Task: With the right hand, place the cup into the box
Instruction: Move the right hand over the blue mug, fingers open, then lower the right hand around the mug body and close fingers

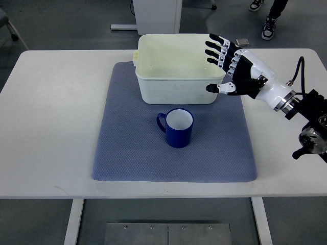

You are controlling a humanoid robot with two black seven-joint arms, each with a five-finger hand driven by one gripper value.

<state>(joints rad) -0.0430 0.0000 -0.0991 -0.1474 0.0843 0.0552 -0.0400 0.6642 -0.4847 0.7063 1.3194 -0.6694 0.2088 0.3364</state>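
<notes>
A blue cup [177, 127] with a white inside stands upright on the grey-blue mat [127, 153], handle pointing left. Just behind it sits the cream box [176, 89], with nothing visible inside. My right hand [222, 64] hovers over the box's right edge, fingers spread and holding nothing, thumb pointing toward the box's front right corner. The cup is below and to the left of that hand, apart from it. The left arm does not show.
The white table [51, 117] carries the mat. A small grey object [242, 42] lies behind the right hand. A person's feet [268, 28] stand beyond the far right edge, and a white cabinet base [156, 15] stands behind the table.
</notes>
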